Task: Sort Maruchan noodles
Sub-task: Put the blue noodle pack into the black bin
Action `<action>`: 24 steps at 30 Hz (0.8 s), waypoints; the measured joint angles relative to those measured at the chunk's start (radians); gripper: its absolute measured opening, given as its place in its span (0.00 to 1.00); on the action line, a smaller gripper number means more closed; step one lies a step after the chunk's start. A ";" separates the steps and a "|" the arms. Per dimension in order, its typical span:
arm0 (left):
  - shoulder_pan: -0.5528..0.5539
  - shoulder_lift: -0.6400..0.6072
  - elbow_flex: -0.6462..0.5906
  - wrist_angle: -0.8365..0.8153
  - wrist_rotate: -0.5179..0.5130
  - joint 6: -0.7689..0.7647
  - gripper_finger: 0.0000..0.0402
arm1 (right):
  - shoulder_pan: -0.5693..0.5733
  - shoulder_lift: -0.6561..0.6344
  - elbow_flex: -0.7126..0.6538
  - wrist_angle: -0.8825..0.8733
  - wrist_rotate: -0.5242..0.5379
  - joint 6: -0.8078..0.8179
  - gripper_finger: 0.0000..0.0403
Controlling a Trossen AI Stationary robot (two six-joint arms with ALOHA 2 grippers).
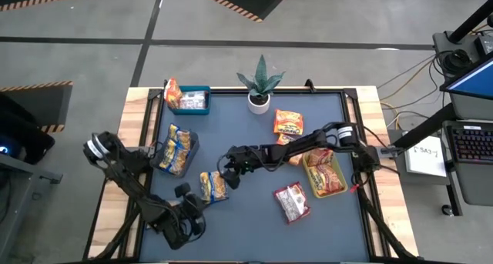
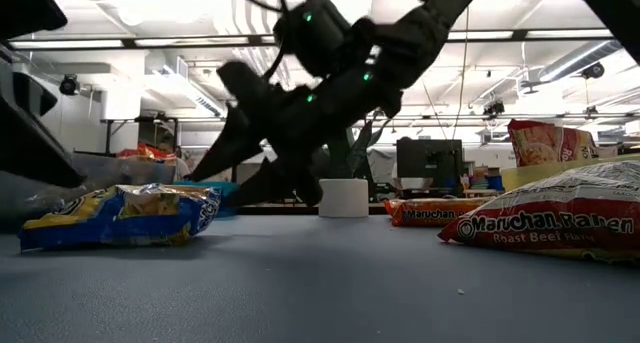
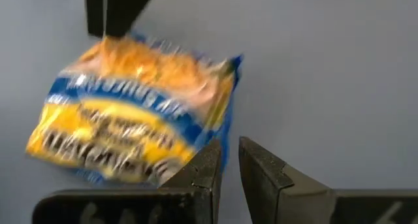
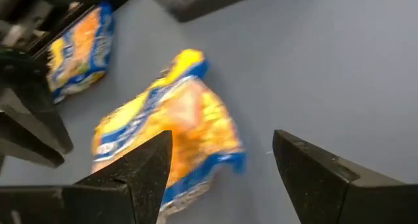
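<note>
Yellow-and-blue noodle packet (image 1: 213, 185) flat, long axis seemingly toward plant, beside spread right fingers (image 4: 313, 172); left fingers (image 3: 209, 168) nearly pressed together.

Your low view has the dark arm (image 2: 300, 93) blocking the potted plant (image 2: 345, 173), and the red roast-beef packet (image 2: 560, 225) is cut by the right edge. In the right wrist view the yellow-and-blue packet (image 3: 130, 113) smears with blur, print unreadable. From above, you can't read labels in the blue bin (image 1: 189, 101).
</note>
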 joint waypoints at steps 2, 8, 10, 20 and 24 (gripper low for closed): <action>0.000 -0.008 0.000 -0.056 0.049 -0.029 0.09 | -0.007 0.019 0.005 0.018 -0.001 0.003 0.63; -0.004 0.016 -0.019 -0.099 0.065 -0.086 0.09 | -0.005 0.076 0.032 0.114 -0.093 0.028 0.63; -0.004 0.030 -0.027 -0.096 0.065 -0.120 0.09 | -0.006 0.091 0.035 0.143 -0.125 0.038 0.63; -0.004 0.068 -0.032 -0.086 0.065 -0.160 0.09 | 0.000 0.109 0.045 0.251 -0.186 0.041 0.56; -0.004 0.069 -0.032 -0.088 0.064 -0.159 0.09 | 0.001 0.110 0.045 0.251 -0.185 0.039 0.53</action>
